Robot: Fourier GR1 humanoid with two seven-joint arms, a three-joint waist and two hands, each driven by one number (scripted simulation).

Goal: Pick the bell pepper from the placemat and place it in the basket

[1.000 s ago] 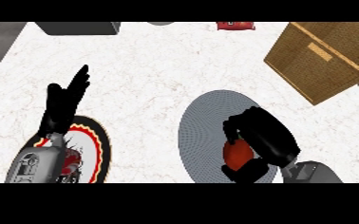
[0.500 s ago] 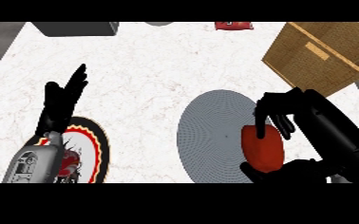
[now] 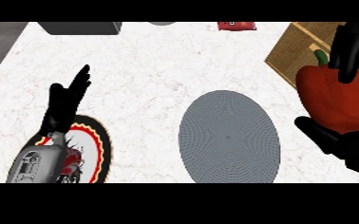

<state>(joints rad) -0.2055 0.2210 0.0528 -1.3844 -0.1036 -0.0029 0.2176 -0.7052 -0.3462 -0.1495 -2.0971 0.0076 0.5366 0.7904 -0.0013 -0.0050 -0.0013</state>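
Right hand: the right hand (image 3: 335, 140) is seen at the view's right edge, its fingers and thumb curled round the bell pepper (image 3: 328, 95), which is held up off the counter.
Bell pepper: a red body with a green stem is shown, clear of the placemat (image 3: 229, 136) and just beside the basket (image 3: 300, 47), partly overlapping it in the view.
Handling: the pepper is judged light, hollow and fairly stiff, with a smooth, glossy skin that could slide in the hand; the broad belly is judged the best place to be held, fingers on one side and thumb opposite, and the stem is better left alone.
Placemat: a grey oval is seen lying flat on the white counter (image 3: 154, 66), with nothing resting on it.
Basket: a brown woven box is seen at the upper right, its opening partly hidden by the hand and pepper.
Left hand: the left hand (image 3: 64, 105) is kept open and resting at the lower left, fingers up, above a patterned plate (image 3: 98, 142).
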